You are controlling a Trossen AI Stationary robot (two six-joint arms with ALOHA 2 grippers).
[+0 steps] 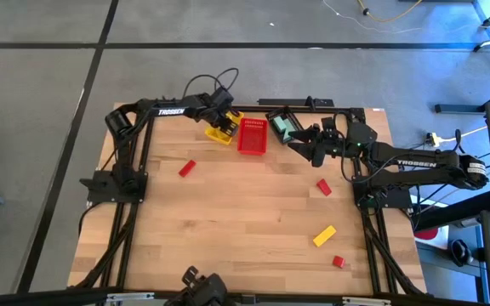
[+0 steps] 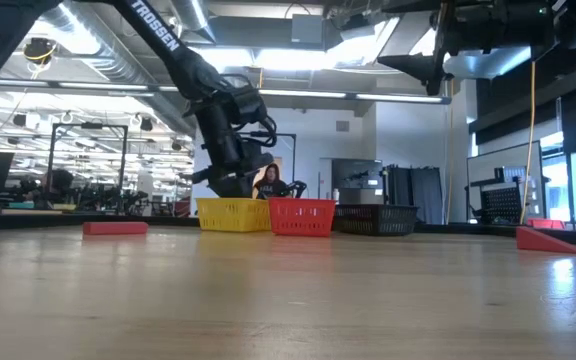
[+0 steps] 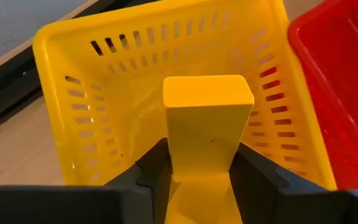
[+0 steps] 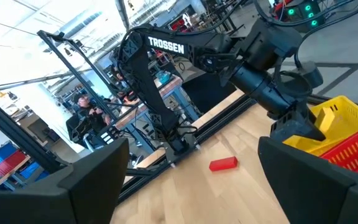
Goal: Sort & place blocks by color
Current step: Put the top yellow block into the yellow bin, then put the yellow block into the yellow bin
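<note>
A yellow block [image 3: 208,118] sits between the fingers of my left gripper [image 3: 207,155], which is shut on it over the yellow basket [image 1: 221,129] at the table's far edge. The red basket [image 1: 252,136] stands right beside it, and a black basket [image 1: 281,125] with teal pieces beyond that. My right gripper [image 4: 191,168] hovers open and level near the black basket [image 2: 376,219], holding nothing. On the table lie a red block [image 1: 186,168] at the left, a red block [image 1: 324,187], a yellow bar [image 1: 324,235] and a small red block [image 1: 338,262] at the right. My left gripper pinches the yellow block's two side faces [image 3: 204,163] between its two fingers [image 3: 157,168], at the block's near end. The fingers slant down from above and lie along the block. The block juts out past the fingertips, lifted clear, over the inside of the yellow basket [image 3: 104,93].
The three baskets stand in a row along the far edge, between the two arms. The dark frame rails [image 1: 134,212] run along the table's left and right sides. The red basket's wall [image 3: 347,93] stands close beside the held block.
</note>
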